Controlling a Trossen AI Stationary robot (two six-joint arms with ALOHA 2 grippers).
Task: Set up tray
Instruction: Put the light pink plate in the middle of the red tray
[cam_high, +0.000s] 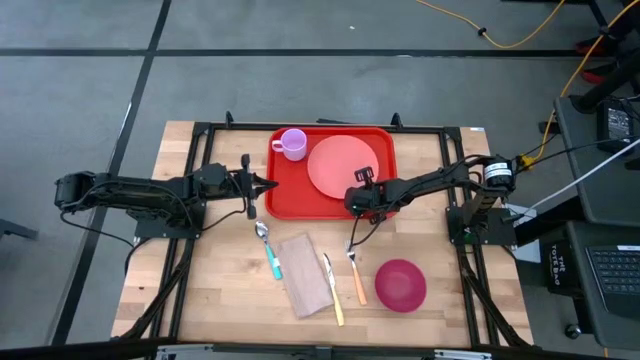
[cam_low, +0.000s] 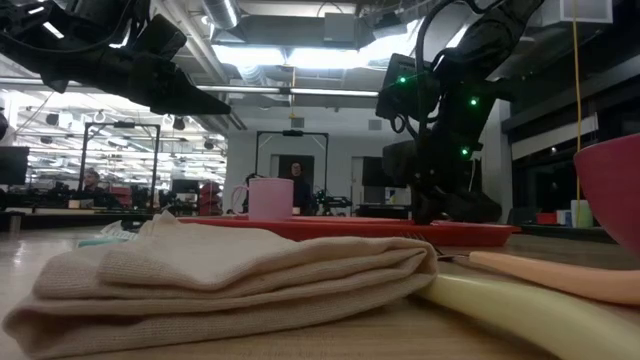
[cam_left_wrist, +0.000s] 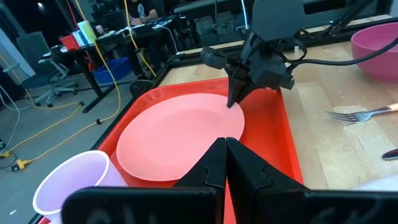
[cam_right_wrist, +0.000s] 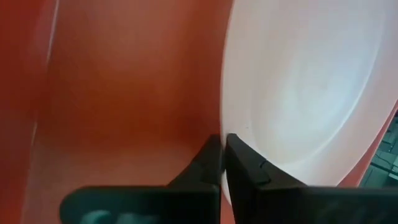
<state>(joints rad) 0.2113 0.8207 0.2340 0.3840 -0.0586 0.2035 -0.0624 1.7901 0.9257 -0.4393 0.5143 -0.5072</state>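
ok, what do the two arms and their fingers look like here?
Both arms are dark, near-black jointed links with black cables running along them. The left gripper and right gripper end in slim, tapered black fingers. In the low view, small green lights glow on one arm. No markings are legible.

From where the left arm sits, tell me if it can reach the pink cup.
Probably yes: the left gripper, shut, waits beside the red tray, and nothing lies between it and the pink cup in the far left corner.

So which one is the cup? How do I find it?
Find the big red tray at the table's far side. The cup stands in its far left corner, beside the round pink plate. It is the only small lilac thing with a handle.
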